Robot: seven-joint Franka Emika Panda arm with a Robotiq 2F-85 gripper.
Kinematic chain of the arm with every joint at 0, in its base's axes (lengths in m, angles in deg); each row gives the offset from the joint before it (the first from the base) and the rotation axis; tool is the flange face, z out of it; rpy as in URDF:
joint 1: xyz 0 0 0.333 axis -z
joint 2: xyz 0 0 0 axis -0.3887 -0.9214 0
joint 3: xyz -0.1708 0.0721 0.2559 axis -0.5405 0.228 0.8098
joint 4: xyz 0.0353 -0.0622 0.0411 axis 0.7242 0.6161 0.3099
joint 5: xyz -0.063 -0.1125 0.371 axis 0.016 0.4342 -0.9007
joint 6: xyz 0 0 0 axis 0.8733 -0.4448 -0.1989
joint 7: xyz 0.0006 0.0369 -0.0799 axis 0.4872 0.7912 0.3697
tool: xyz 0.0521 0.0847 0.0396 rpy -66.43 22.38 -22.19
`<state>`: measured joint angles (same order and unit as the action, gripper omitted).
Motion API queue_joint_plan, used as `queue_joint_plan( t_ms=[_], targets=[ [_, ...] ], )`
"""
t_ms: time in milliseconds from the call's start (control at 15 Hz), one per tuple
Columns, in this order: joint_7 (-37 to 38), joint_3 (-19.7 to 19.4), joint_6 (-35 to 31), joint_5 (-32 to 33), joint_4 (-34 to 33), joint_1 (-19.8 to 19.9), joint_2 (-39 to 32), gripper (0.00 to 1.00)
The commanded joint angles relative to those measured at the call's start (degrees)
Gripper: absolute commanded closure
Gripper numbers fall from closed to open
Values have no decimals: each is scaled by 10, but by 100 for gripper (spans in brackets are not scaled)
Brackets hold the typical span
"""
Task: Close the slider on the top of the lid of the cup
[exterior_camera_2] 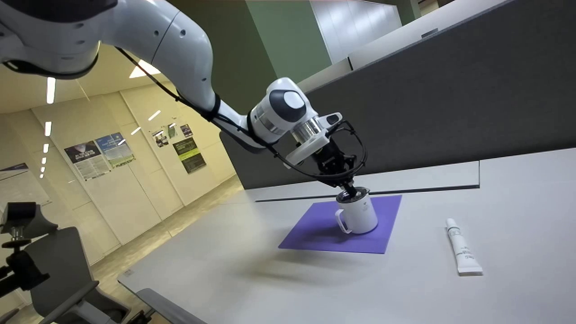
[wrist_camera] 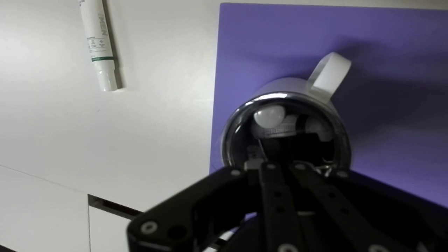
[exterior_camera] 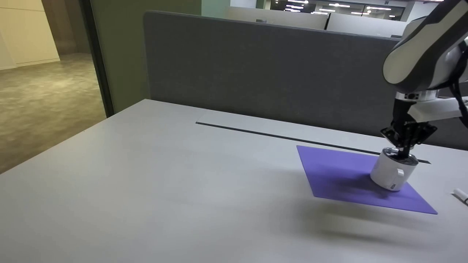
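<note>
The cup (exterior_camera_2: 361,217) is white with a side handle and stands upright on the purple mat. It also shows in an exterior view (exterior_camera: 387,173) and the wrist view (wrist_camera: 287,85). Its dark, glossy round lid (wrist_camera: 241,134) reflects the gripper and arm. A small white rounded piece (wrist_camera: 269,116) shows on the lid; I cannot tell surely whether it is the slider. My gripper (wrist_camera: 285,163) points down with its fingers together and nothing visible between them. In both exterior views its tips (exterior_camera: 404,154) (exterior_camera_2: 352,191) are at the lid's top; contact is unclear. The fingers hide part of the lid.
The purple mat (exterior_camera_2: 310,236) lies under the cup. A white tube (exterior_camera_2: 462,252) lies on the table beside it, also in the wrist view (wrist_camera: 98,45). A dark strip (exterior_camera: 278,137) runs along the table, and a grey partition (exterior_camera: 256,69) stands behind.
</note>
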<state>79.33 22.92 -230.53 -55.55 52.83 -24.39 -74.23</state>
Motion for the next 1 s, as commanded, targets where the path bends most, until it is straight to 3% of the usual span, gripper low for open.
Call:
queue_joint_plan(
  t_ms=[0,333,800,933],
  targets=[
    [-9,18,20,-19,-5,10,-3,100],
    [-30,38,48,-56,-12,25,-5,100],
    [22,-19,16,10,-13,-6,19,100],
    [-3,-10,26,0,-17,9,40,100]
  ],
)
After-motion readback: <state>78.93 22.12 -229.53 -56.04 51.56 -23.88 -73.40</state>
